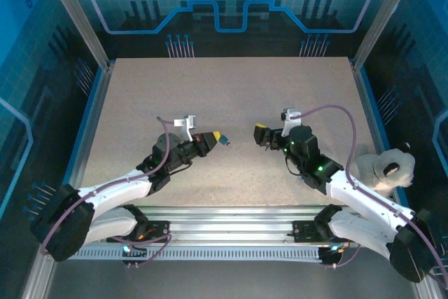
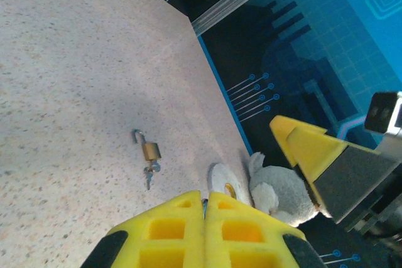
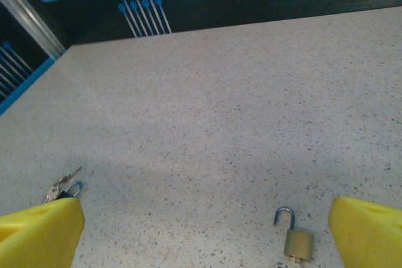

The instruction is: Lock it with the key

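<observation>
Small brass padlock [image 3: 298,243] lies flat on the speckled beige desk [image 3: 220,92], near its middle, in the gap between my two arms. Its curved steel shackle [image 3: 283,216] stands sprung open. From the right wrist camera I see the padlock's long axis running roughly away from that arm, shackle at the far end and body at the near end.

The padlock sits low between the yellow fingers of the right pincer [image 3: 206,218], closer to one finger than the other and touching neither. I judge the right arm the nearer one; from the left wrist camera the lock lies well ahead on the desk. In that view a small metal piece [image 2: 149,174] hangs off the body's keyhole end. It may be a key already in the lock, but I cannot be sure.

The right pincer is spread wide and holds nothing. The left pincer [image 2: 204,202] has its yellow pads pressed together, with a sliver of bluish metal at the seam. I take it to be pinching the small silver keys on a bluish ring [image 3: 63,185], which poke out to the left of the padlock, well apart from it.
</observation>
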### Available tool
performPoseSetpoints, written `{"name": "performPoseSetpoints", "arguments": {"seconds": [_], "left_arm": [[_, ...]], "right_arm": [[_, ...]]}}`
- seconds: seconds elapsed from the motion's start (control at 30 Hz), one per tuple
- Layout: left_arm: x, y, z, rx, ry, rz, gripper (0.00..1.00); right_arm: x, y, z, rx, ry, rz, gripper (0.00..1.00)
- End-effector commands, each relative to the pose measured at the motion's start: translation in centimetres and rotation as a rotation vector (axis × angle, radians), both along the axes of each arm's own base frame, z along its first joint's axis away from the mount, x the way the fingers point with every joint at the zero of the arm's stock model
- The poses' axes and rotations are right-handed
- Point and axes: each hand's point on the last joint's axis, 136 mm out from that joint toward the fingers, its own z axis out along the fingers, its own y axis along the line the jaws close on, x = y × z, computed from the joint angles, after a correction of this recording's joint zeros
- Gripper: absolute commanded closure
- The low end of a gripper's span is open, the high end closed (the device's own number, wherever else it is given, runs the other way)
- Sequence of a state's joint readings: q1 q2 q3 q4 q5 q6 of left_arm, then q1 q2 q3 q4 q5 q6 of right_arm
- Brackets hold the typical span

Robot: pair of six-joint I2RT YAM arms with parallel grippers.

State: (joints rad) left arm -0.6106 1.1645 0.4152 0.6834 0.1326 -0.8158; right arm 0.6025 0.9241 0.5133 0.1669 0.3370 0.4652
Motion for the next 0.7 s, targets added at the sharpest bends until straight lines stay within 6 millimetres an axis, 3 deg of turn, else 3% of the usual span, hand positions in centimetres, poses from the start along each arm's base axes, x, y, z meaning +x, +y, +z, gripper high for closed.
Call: {"name": "performPoseSetpoints", "arguments": {"seconds": [0.0, 0.13, 0.33, 0.67], "left_arm": [[0.9, -1.4, 2.8, -0.075, -0.048, -0.043, 1.0], [2.0, -2.4, 2.7, -0.092, -0.017, -0.056, 1.0], [3.0, -3.7, 2.9, -0.103, 0.008, -0.083, 1.0], [4.2, -5.0, 3.1, -0.147, 0.034, -0.097, 1.0]], "right_arm": [[0.4, -1.2, 4.0, 0.184, -0.162, -0.055, 0.0], [0.4, -1.7, 3.5, 0.238, -0.143, -0.062, 0.0], [0.0, 0.6, 2.5, 0.285, -0.101, 0.063, 0.0], [-0.1, 1.1, 1.3, 0.329, -0.076, 0.094, 0.0]]}}
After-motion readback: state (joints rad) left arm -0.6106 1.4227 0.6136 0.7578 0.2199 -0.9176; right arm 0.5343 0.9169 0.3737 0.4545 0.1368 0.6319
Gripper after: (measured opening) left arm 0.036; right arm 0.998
